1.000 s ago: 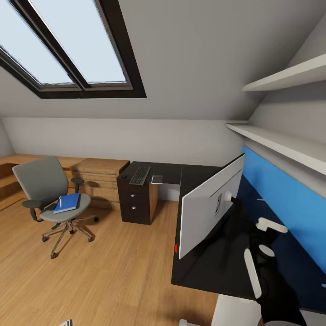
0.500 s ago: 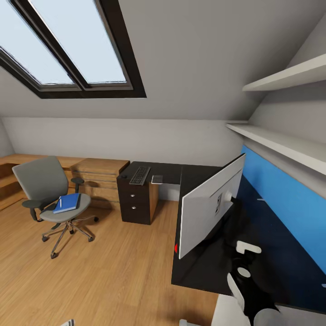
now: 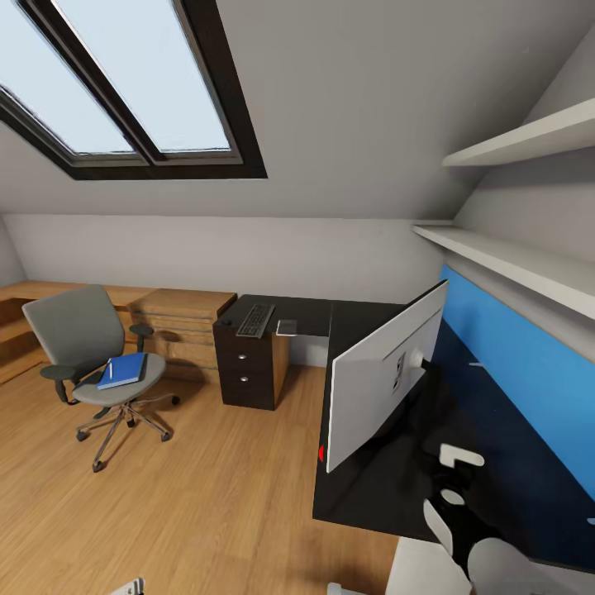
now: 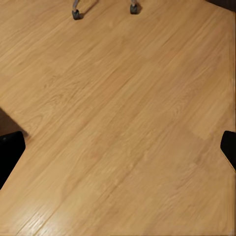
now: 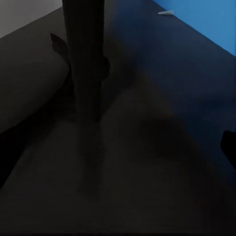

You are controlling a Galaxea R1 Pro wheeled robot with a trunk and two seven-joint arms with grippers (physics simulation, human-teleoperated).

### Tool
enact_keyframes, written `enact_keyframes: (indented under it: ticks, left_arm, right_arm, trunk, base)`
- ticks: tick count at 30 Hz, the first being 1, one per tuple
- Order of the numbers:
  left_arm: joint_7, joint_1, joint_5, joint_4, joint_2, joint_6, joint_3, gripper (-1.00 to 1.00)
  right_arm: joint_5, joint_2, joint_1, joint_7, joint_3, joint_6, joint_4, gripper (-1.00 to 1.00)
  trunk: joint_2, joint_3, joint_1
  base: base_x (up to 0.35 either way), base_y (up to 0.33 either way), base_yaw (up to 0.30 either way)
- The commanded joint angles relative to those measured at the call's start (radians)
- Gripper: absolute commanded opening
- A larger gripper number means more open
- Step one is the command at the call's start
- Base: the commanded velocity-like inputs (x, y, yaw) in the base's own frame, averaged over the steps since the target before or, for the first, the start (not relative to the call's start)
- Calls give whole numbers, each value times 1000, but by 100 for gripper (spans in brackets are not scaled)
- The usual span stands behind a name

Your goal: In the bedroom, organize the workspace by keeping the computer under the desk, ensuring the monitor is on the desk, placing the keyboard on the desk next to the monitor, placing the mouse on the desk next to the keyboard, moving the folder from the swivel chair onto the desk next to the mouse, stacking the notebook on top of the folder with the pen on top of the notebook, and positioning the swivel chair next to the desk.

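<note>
My right end effector (image 3: 450, 479), fingers spread and empty, hangs over the tabletop (image 3: 372, 483) just behind the monitor (image 3: 384, 372), near its stand (image 5: 86, 64).

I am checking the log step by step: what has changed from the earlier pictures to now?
The right end effector has drawn back from behind the monitor, toward the robot and lower in the head view, most of it in the first half second. It holds nothing. The monitor, keyboard, chair and folder stayed where they were, and the camera did not shift.
</note>
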Motion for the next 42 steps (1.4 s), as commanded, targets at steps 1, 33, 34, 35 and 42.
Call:
enact_keyframes:
  ticks: [1, 33, 34, 35, 42]
  left_arm:
    - [0, 0, 10, -7, 0, -4, -25, 100]
    - [-43, 0, 9, -17, 0, -13, -61, 100]
    - [-43, 0, 9, -17, 0, -13, -63, 100]
    - [-43, 0, 9, -17, 0, -13, -66, 100]
    - [-43, 0, 9, -15, 1, -13, -86, 100]
  right_arm:
    - [-4, -6, -3, 3, -1, -11, 16, 100]
    - [7, -56, -6, 70, 7, -132, 100, 100]
    - [7, -57, -6, 70, 7, -132, 100, 100]
    - [7, -58, -6, 70, 7, -132, 100, 100]
    - [6, -71, -6, 70, 7, -131, 100, 100]
  trunk:
    - [-1, -1, 0]
    - [-1, -1, 0]
    - [-1, -1, 0]
    - [-1, -1, 0]
    - [-1, -1, 0]
  base:
    - [0, 0, 0]
    - [116, 0, 0]
    - [163, 0, 0]
    - [130, 0, 0]
    - [99, 0, 0]
